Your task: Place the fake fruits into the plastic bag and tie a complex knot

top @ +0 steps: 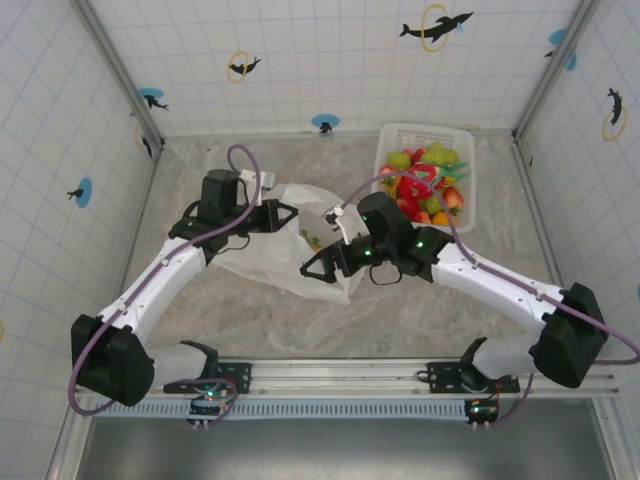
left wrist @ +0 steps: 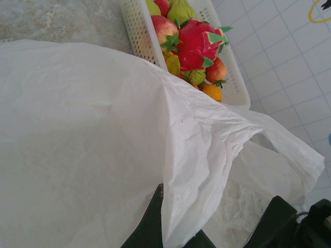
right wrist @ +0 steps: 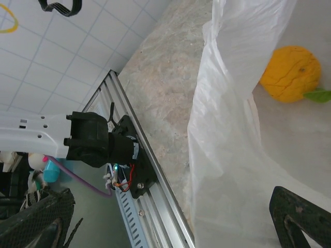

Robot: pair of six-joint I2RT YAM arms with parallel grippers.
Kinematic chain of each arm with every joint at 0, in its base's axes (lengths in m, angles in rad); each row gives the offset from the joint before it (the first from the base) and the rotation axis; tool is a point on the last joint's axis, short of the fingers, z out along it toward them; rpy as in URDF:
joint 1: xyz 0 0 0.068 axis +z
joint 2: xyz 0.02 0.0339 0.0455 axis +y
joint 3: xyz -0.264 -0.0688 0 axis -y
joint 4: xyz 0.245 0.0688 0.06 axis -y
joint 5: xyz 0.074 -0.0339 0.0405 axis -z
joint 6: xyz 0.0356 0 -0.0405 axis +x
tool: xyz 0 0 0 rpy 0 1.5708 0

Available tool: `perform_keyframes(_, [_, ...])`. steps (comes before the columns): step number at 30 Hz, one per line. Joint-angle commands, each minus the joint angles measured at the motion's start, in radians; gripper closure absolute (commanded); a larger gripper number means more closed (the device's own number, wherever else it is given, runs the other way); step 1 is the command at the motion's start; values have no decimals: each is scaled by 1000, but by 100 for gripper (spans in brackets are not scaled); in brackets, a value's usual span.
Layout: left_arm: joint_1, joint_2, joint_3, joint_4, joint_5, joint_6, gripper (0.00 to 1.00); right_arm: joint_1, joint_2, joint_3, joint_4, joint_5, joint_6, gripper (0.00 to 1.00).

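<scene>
The plastic bag (top: 285,255) lies mid-surface (top: 300,325), its far-left edge clamped between the left fingers (top: 284,214). The right fingers (top: 322,262) stand wide apart at its near-right edge. An orange (right wrist: 289,72) sits inside. Other fake fruits (top: 425,185) fill the lattice basket (top: 385,150) in the far-right corner, and the surface in front of the bag is bare.

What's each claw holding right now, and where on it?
Left claw is shut on the plastic bag, pinching its rim. Right claw is open, gripping nothing.
</scene>
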State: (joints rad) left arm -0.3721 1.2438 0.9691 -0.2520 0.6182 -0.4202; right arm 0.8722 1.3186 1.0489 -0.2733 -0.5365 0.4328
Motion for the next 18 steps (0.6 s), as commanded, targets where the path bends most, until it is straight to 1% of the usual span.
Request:
perform_keyframes(1, [4,3,-17,21,11,-4,100,0,-74,91,-70,53,-34,0])
perform_keyframes(6, [4,2,-17,19,3,-25,100,-24,-125,159,-129,51,-55,0])
perform_keyframes(8, [4,-1,-17,19,3,-34,100,-51,-153,178,-145,68,-61,0])
perform_keyframes(11, [3,-7,-18,16,2,-51,100,-121,-188,194,-158,85,-63,0])
perform_keyframes(13, [1,-16,-16,14,-4,-74,100,-192,-203,205,-201,141,-69,1])
perform_keyframes(18, [-33,-28,8,-16,-27,-108,100,-385,-195,214,-348,352,-119,1])
